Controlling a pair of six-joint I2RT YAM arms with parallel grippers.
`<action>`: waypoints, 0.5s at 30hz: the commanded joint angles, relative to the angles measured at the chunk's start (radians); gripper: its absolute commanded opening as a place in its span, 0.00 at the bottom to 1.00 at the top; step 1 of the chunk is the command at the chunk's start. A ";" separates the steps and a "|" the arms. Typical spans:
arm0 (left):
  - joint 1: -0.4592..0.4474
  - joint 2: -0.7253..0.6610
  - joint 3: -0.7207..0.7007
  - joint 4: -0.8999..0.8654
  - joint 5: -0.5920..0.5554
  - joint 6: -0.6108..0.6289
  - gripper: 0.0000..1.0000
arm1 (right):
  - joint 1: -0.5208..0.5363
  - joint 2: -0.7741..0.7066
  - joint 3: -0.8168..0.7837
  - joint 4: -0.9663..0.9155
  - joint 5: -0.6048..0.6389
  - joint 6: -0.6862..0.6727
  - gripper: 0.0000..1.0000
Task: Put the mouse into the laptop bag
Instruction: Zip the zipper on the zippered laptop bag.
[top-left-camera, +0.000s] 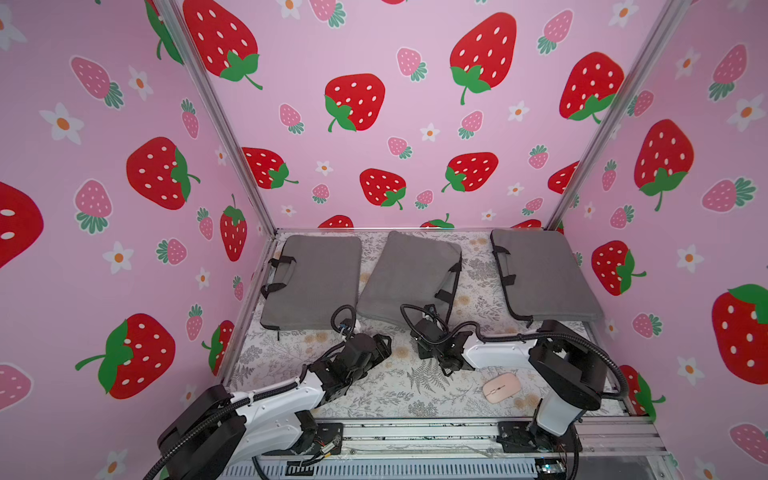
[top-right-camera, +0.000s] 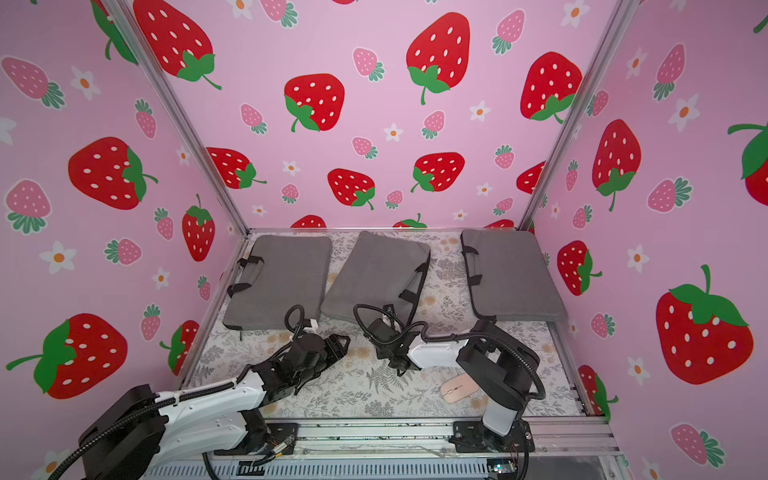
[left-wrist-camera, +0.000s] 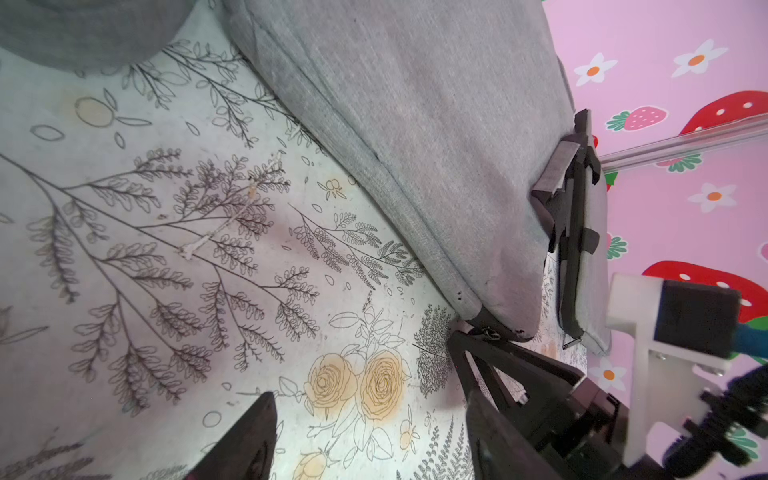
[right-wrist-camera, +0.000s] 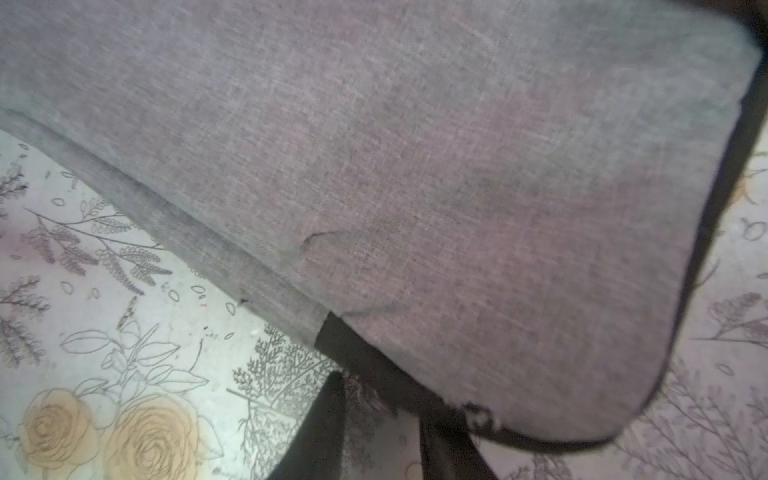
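Looks steeply down in both top views from high above the near edge of the counter (top-left-camera: 395, 399) toward the back wall (top-left-camera: 395, 124), far enough off to take in the whole scene, with only a slight sideways shift between the pair. Rides low over the counter at the left wrist, facing across it to the middle bag (left-wrist-camera: 415, 124). Sits closer still at the right wrist, nearly filled by that bag's grey fabric, sharing its dark-trimmed corner and the yellow roses (right-wrist-camera: 124, 436) beside it with the left wrist view.
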 joint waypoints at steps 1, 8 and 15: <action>-0.001 0.005 0.001 0.012 -0.030 -0.009 0.73 | -0.003 0.018 0.003 -0.025 0.010 0.033 0.31; -0.001 0.017 0.003 0.017 -0.028 -0.010 0.73 | -0.003 0.023 -0.003 -0.012 0.017 0.038 0.22; -0.001 0.025 0.006 0.021 -0.025 -0.011 0.73 | -0.003 0.017 -0.014 0.021 -0.002 0.028 0.05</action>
